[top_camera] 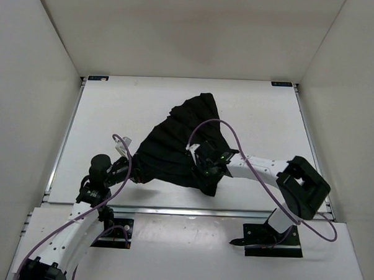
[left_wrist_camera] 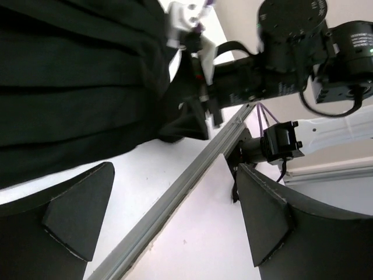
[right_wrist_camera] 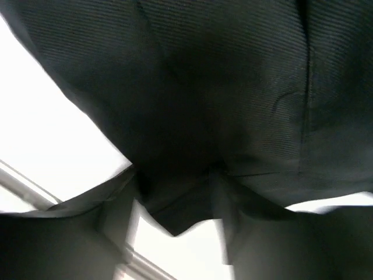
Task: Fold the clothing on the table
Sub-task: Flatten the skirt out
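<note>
Top external view: black pleated clothing (top_camera: 178, 136) fanned over the middle of the white tabletop (top_camera: 107, 112), narrow end toward the far edge, wide hem toward the near edge. Right end effector (top_camera: 204, 165) closing on a tented fold of that hem. Left end effector (left_wrist_camera: 175, 168) spread wide, gripping nothing, just beside the hem's left corner, near-edge rail (left_wrist_camera: 169, 201) visible between its fingers.

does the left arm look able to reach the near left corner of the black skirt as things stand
Probably yes. The left gripper is open and sits just beside the near left corner of the black pleated skirt, with only bare table between them in the left wrist view.
</note>
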### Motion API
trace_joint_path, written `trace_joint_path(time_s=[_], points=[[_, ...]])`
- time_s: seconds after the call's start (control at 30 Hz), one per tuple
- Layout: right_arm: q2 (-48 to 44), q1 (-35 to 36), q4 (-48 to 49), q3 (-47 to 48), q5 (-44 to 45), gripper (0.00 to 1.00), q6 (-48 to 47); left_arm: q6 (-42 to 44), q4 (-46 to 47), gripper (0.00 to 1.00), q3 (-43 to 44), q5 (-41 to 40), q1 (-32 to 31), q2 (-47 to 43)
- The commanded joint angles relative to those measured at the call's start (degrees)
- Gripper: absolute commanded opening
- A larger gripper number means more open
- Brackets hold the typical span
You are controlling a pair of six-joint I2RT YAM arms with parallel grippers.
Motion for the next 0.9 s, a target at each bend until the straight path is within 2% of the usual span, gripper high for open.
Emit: trace_joint_path(time_s=[0.0, 0.03, 0.1, 0.17, 0.2, 0.23, 0.27, 0.3, 0.33, 0.37, 0.4, 0.47, 0.53, 0.63, 0.7, 0.77, 0.87], points=[[7.6, 5.0, 5.2, 2.7, -1.5, 0.01, 2.6, -2.1, 4.0, 0.85, -1.4, 1.6, 0.8, -1.1], [8.5, 5.0, 5.5, 3.7, -3.2, 0.00, 3.7, -2.9, 4.1, 0.77, -1.5, 1.8, 0.9, -1.1], [8.9, 5.1, 7.5, 6.9, -7.1, 0.00, 5.3, -3.6, 2.4, 0.25, 0.1, 0.2, 1.2, -1.7], [6.2, 2.8, 12.2, 9.3, -11.7, 0.00, 9.3, -2.0, -2.0, 0.07, 2.6, -1.9, 1.7, -1.6], [3.7, 0.8, 17.5, 9.7, -15.2, 0.00, 12.7, -1.3, -4.9, 0.04, 4.7, -3.9, 2.1, -1.6], [1.1, -0.6, 20.8, 8.5, -18.2, 0.00, 14.8, 0.6, -8.8, 0.04, 5.8, -5.0, 2.4, -1.6], [0.4, -3.3, 28.9, 6.4, -23.6, 0.00, 18.8, 2.9, -12.3, 0.06, 8.1, -7.1, 2.2, -1.2], [-1.5, -5.6, 38.5, 3.2, -26.8, 0.04, 22.0, 4.6, -15.8, 0.23, 10.6, -9.7, 2.1, -1.1], [-1.6, -6.7, 42.2, 3.1, -31.8, 0.24, 23.7, 5.5, -17.0, 0.35, 11.4, -11.1, 1.7, -1.0], [-1.0, -8.2, 45.8, 3.7, -33.3, 0.41, 26.5, 6.7, -19.0, 0.42, 12.5, -12.2, 1.7, -0.9], [0.2, -9.3, 46.3, 5.3, -36.2, 0.52, 26.9, 7.1, -20.5, 0.51, 12.8, -13.6, 1.5, -0.6], [2.0, -10.4, 46.2, 8.0, -43.4, 0.59, 26.1, 6.2, -21.0, 0.63, 12.0, -14.2, 1.5, -0.5], [0.3, -10.1, 48.0, 7.1, -44.5, 0.63, 25.2, 4.6, -21.3, 0.64, 10.4, -14.4, 1.7, -0.2], [-5.1, -9.9, 50.7, 2.7, -40.6, 0.67, 23.8, 1.7, -21.5, 0.64, 6.9, -14.2, 1.0, 0.4], [-8.4, -10.4, 48.3, -0.5, -36.6, 0.69, 21.8, -1.9, -20.6, 0.63, 3.7, -14.0, -0.4, 1.1], [-11.4, -11.1, 46.1, -1.9, -33.3, 0.70, 20.6, -5.3, -19.0, 0.64, 0.9, -14.6, -3.9, 1.1], [-16.0, -11.9, 41.8, -4.0, -28.9, 0.70, 18.1, -13.1, -14.5, 0.61, -3.7, -16.7, -9.9, 0.8]])
